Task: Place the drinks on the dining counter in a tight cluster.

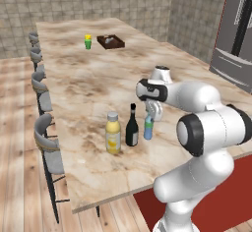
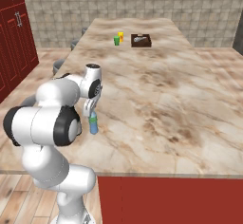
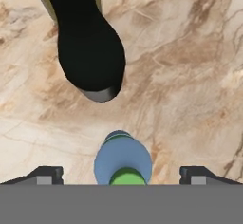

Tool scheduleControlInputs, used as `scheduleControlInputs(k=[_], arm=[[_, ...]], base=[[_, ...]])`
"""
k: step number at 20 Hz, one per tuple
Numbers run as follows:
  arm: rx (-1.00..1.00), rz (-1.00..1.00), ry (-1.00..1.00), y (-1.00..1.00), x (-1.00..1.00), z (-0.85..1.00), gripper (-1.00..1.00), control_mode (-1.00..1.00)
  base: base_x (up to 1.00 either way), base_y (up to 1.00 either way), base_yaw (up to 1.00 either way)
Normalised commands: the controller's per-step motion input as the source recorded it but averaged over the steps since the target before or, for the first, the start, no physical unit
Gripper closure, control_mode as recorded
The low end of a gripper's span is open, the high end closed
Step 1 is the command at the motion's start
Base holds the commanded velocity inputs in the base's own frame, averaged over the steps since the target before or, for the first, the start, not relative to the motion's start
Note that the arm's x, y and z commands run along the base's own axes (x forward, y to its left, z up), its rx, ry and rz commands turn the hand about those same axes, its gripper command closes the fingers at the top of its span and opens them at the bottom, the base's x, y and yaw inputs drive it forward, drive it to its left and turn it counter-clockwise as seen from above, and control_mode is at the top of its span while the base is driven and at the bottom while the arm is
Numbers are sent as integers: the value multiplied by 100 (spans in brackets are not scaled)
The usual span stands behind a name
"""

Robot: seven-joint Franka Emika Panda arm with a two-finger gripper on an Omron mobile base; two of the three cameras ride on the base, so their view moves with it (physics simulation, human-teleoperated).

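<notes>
Jaws (image 3: pixel 121 174) spread wide, I hang straight over the water bottle (image 1: pixel 148 128), my fingertips (image 3: pixel 45 174) clear of it on both sides, so it stands free. It sits just beside the wine bottle (image 1: pixel 132 127), with the juice bottle (image 1: pixel 113 133) next along, all near the counter's (image 1: pixel 88 83) near edge. Judging by that tight row, clustering looks finished and only backing away is left.

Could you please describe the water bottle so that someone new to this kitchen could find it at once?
On the long marble dining counter, three bottles stand clustered near the robot's end. The water bottle is the small blue one with a green cap, right under the open gripper, beside the taller dark wine bottle.
</notes>
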Motion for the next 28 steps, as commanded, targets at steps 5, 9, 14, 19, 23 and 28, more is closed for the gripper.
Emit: scheduleControlInputs(k=[5,9,14,19,23,28], arm=[[0,-2,-2,0,0,49,-100,-100],[0,-10,-1,-12,-4,46,-100,-100],[2,-23,-2,-40,-28,31,-100,-100],[9,-36,-5,-41,-54,15,-100,-100],[12,-46,-7,-35,-72,7,-100,-100],[9,-46,-2,-31,-89,14,-100,-100]], base=[[0,0,0],[0,0,0],[0,0,0],[0,0,0],[0,0,0],[0,0,0]])
